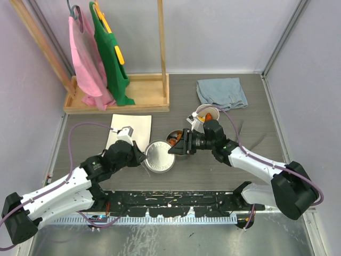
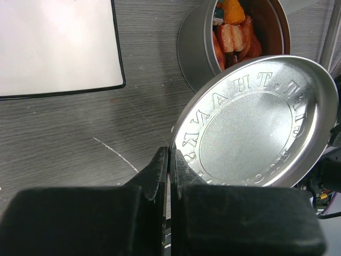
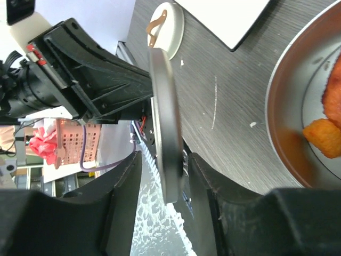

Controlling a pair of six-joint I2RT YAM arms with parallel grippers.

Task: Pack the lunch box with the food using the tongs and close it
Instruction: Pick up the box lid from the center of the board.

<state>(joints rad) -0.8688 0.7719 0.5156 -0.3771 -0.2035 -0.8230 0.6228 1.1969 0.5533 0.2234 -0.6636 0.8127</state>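
Observation:
My left gripper is shut on the near rim of the flat steel lid and holds it tilted above the table. My right gripper stands open astride the lid's opposite edge, with a gap on each side. In the top view the lid hangs between the left gripper and the right gripper. Just behind it stands the steel tin with orange and red food inside. The white tub also holds food. Its white lid with the brown handle lies on the table. The tongs lie on the table at the right, partly hidden by the right arm.
A white square plate lies left of the tin. A folded blue cloth sits at the back right. A wooden rack with pink and green garments stands at the back left. A black rail runs along the near edge.

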